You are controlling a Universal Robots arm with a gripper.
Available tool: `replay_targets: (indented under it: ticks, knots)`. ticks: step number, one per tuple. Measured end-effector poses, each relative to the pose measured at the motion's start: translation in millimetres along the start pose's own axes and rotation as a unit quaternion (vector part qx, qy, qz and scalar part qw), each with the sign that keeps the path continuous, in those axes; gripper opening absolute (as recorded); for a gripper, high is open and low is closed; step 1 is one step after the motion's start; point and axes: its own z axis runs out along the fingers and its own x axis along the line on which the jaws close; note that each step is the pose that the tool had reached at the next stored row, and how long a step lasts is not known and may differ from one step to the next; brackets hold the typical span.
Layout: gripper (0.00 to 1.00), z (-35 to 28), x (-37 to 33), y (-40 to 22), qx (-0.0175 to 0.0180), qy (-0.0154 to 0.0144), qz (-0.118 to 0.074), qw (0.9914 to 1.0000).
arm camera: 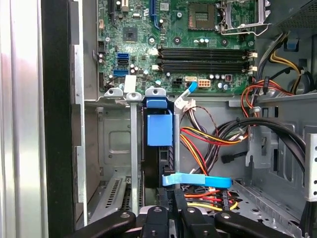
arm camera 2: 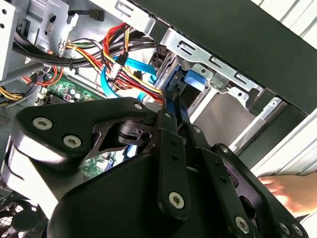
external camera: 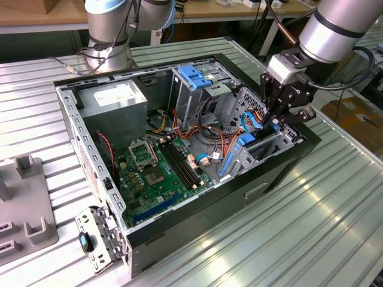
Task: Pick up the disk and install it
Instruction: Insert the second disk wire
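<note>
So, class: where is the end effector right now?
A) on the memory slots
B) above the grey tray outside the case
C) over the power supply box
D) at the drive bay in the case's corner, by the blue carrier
D: in the exterior view the end effector is down at the drive bay, and the first wrist view shows the disk in its blue carrier standing in that bay.

The disk [arm camera: 159, 130] sits edge-on in its bay, its label hidden.
</note>
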Motion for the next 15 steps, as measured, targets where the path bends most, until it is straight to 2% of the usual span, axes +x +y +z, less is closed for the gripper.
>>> replay_targets:
  ticks: [15]
  knots:
    - [0.16, 5.3, 0.3, 0.4, 0.0003, 0.0002, 0.005, 0.99999]
